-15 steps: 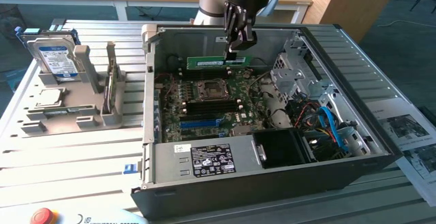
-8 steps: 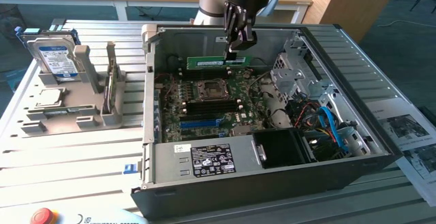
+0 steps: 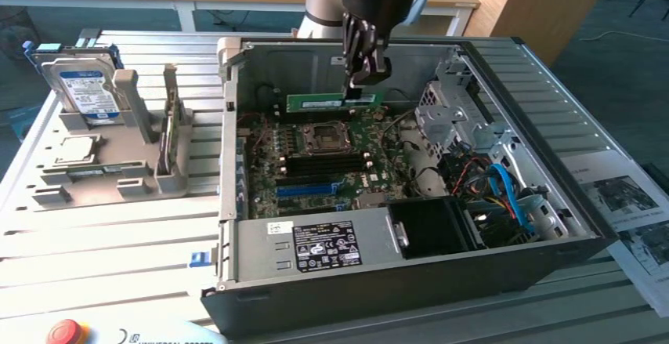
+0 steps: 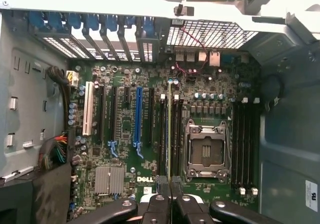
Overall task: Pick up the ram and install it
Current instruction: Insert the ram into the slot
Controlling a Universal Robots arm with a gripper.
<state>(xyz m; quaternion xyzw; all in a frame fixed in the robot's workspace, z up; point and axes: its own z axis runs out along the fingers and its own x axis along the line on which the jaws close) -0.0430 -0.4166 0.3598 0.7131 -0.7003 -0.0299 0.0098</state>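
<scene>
The ram [image 3: 319, 103] is a long green stick held level on its long edge above the motherboard [image 3: 313, 164] inside the open computer case [image 3: 544, 226]. My gripper [image 3: 361, 92] reaches down from above and is shut on the stick's upper edge, near its end on the exterior view's right. In the wrist view the ram [image 4: 169, 134] appears edge-on as a thin line between my gripper's [image 4: 170, 196] black fingers. It runs along the dark memory slots [image 4: 162, 134] beside the empty processor socket [image 4: 205, 151]. Whether it touches a slot I cannot tell.
A grey holder [image 3: 115, 179] on the exterior view's left carries a silver hard drive [image 3: 89, 85] with a blue label and a small square processor chip [image 3: 75, 150]. The case holds a power supply [image 3: 313, 246], drive cage [image 3: 450, 109] and blue cables [image 3: 512, 199]. Papers [image 3: 627, 203] lie right.
</scene>
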